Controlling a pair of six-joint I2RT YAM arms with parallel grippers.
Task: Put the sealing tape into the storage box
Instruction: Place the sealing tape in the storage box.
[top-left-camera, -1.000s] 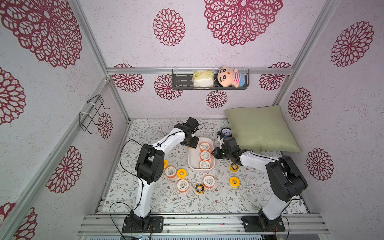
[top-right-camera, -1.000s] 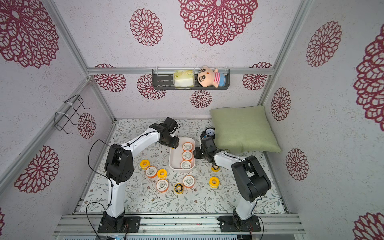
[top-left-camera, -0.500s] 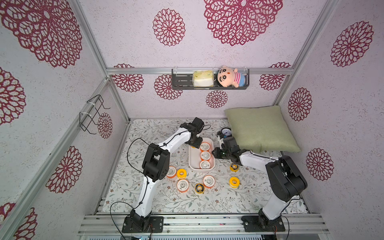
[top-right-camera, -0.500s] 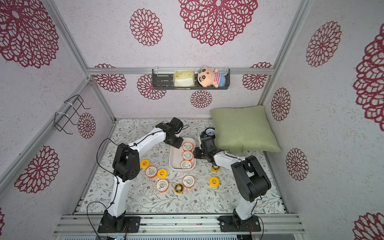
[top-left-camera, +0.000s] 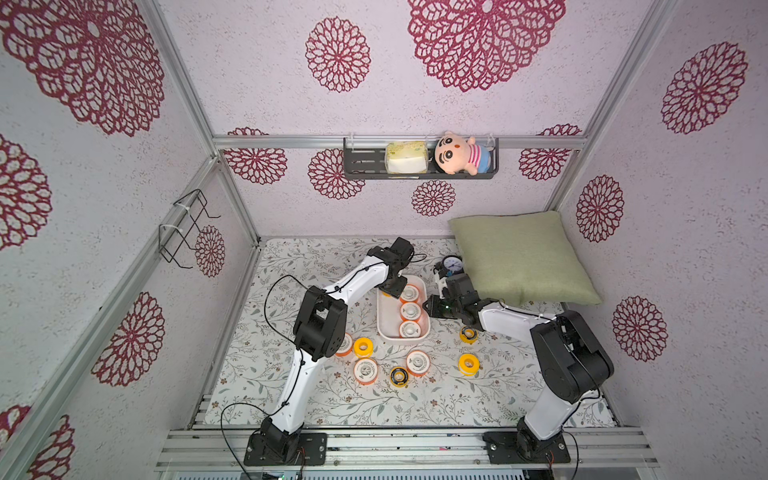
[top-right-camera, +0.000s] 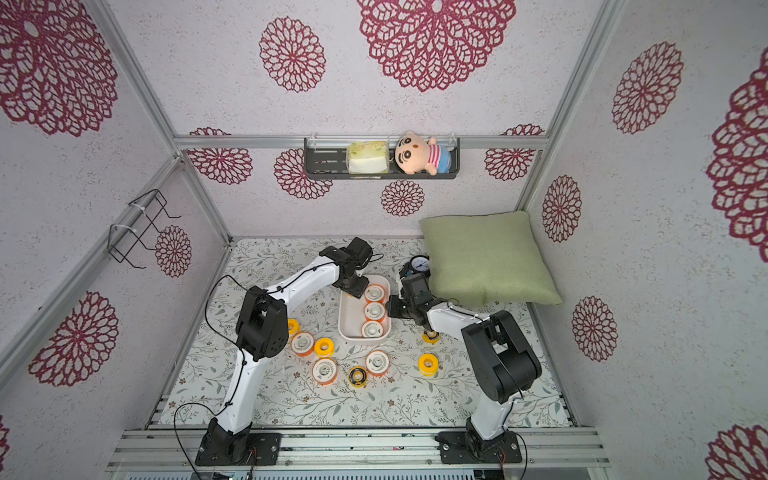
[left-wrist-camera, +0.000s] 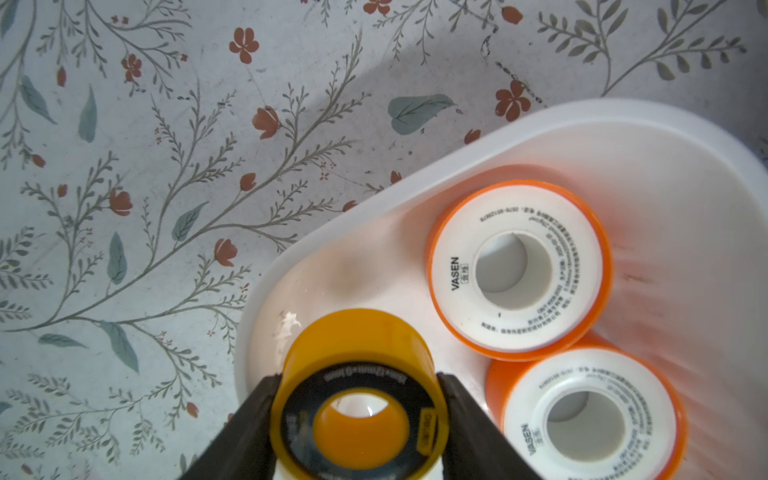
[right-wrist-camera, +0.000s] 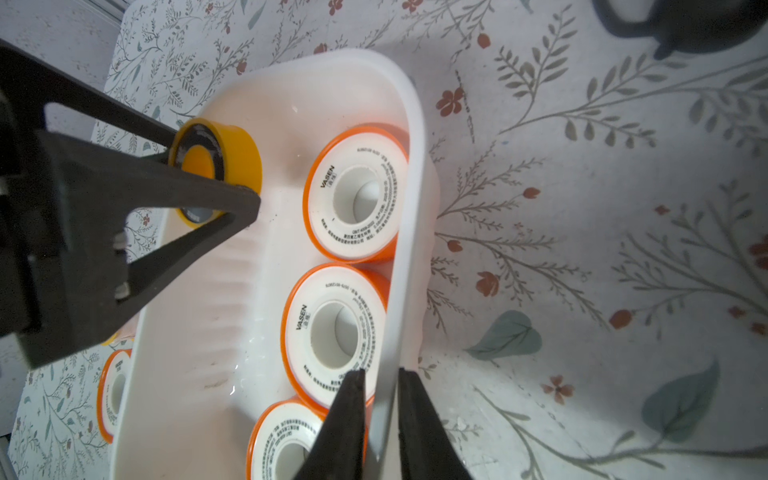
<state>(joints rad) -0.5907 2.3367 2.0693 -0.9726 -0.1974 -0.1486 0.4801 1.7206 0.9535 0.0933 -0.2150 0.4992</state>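
Note:
The storage box (top-left-camera: 384, 328) (top-right-camera: 345, 328) is a white tub holding three white-faced, orange-rimmed spools of sealing tape (top-left-camera: 410, 311) in a row. My left gripper (left-wrist-camera: 357, 378) is shut on a yellow spool with a black ring face (left-wrist-camera: 357, 399) and holds it over the box's far left corner (right-wrist-camera: 241, 153). My right gripper (right-wrist-camera: 381, 374) is shut on the box's right wall (right-wrist-camera: 409, 232), one finger inside and one outside. Several loose spools lie on the mat in front of the box: yellow (top-left-camera: 363, 347), white and orange (top-left-camera: 417, 362), black-faced (top-left-camera: 399, 375).
A green pillow (top-left-camera: 519, 257) fills the back right, with a round black alarm clock (top-left-camera: 451, 263) at its left edge, close behind my right arm. A dark shelf (top-left-camera: 365, 160) with a plush doll hangs on the back wall. A wire rack (top-left-camera: 187, 228) hangs on the left wall.
My left gripper has carried the yellow spool to the right, over the box's far end. My right gripper has tightened on the box wall and stayed in place.

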